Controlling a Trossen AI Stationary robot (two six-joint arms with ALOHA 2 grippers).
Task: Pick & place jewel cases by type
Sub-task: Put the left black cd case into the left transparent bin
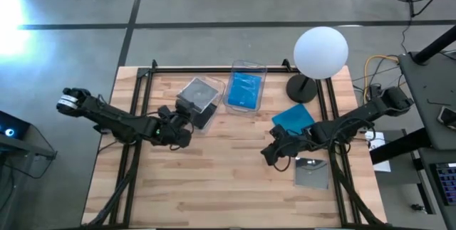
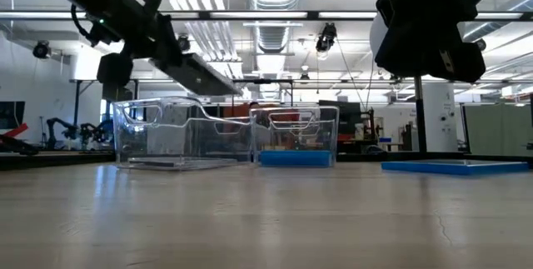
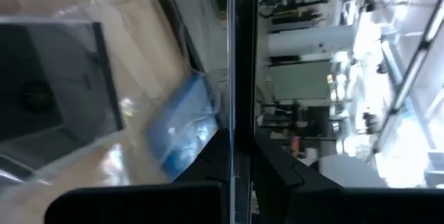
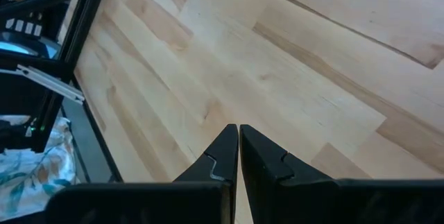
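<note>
Fingers of left gripper [image 1: 187, 124] pinch dark thin square plastic jewel case [image 2: 198, 73] by edge, above clear rectangular bin [image 2: 179, 136]. Right gripper [image 4: 238, 141] fingers closed, empty, over counter [image 1: 221, 180]. Case likely light, rigid, slick, brittle; grip near edge middle.

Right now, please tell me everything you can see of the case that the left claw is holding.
The dark jewel case is thin, flat and square, of dark, glossy-looking plastic. The left claw is shut on one edge of it and holds it in the air, tilted, above the clear bin that already holds a dark case. In the left wrist view it shows edge-on between the fingers. Only the claw touches it.
</note>
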